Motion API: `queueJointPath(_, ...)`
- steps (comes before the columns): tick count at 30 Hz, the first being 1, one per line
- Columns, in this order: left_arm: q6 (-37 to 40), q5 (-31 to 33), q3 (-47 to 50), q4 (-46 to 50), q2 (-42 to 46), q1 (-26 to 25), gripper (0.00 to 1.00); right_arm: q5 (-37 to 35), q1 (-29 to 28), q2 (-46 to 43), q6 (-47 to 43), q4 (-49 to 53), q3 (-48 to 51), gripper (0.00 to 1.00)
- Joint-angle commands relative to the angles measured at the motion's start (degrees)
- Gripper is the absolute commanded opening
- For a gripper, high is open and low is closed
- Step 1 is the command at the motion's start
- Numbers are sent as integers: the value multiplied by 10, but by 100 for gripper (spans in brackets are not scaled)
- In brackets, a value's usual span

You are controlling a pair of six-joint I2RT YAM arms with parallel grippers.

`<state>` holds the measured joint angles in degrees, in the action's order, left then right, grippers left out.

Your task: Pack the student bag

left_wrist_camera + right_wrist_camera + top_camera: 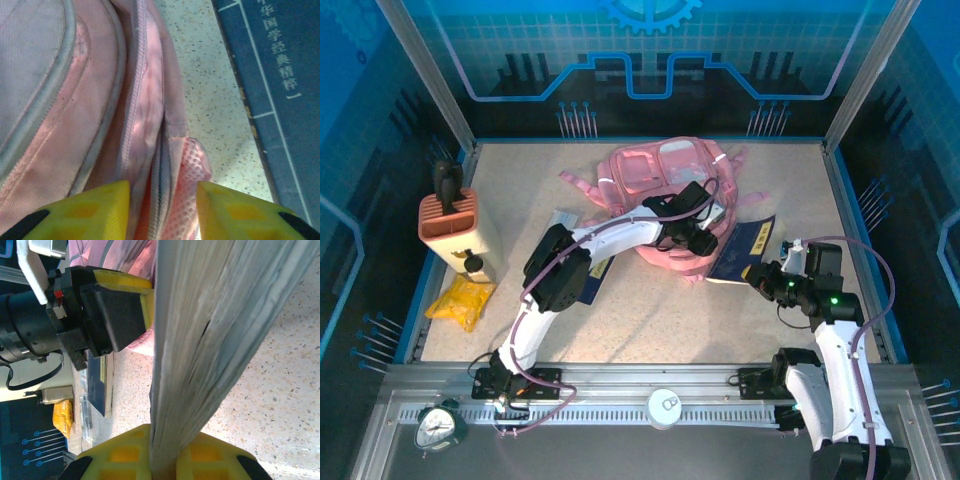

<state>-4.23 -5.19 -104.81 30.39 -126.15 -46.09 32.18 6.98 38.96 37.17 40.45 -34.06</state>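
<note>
1. The right gripper [165, 460] had its yellow jaws clamped on the page edge of the dark blue softcover book [215, 340]. The thin-edge grip was probably chosen so the book could be fed in narrow side first.
2. The left gripper [162, 212] had its yellow fingers [95, 210] apart, straddling the zip edge of the large soft pink fabric student bag [650, 170]. Fabric filled the gap, but whether it was pinched could not be told. Likely intent: the flap was to be lifted so the mouth would be held open.
3. The student bag was laid flat mid-table, toward the far side, with its straps splayed. The book was held just beside its near right corner.
4. Materials: the bag fabric was woven and limp, with grey piping, a toothed zip track and pink mesh. Sagging was to be expected if it were lifted at one point. The pages were stacked tight and looked stiff in the clamp. The table [770, 180] was hard and speckled.
5. The orange ribbed box [448, 225] and the crinkled yellow packet [460, 300] were left well apart, at the left.
</note>
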Motion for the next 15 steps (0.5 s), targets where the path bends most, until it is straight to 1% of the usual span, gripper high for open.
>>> queueJointPath(1,-1,29,-28,26,-10,0,37,22,9,-7,-11,-17,10,12)
queueJointPath(4,0,30,-19,12,4,0,39,28,10,-8,-9,-24,12,13)
queueJointPath(8,0,67,-25,12,1,2,42,28,10,-5,-4,-32,17,13)
queueJointPath(12,1,43,-42,13,-21,2,48,35,9,-2,-2,-42,19,14)
queueJointPath(15,-7,46,-84,50,-52,3,48,34,11,-1,0,-42,19,14)
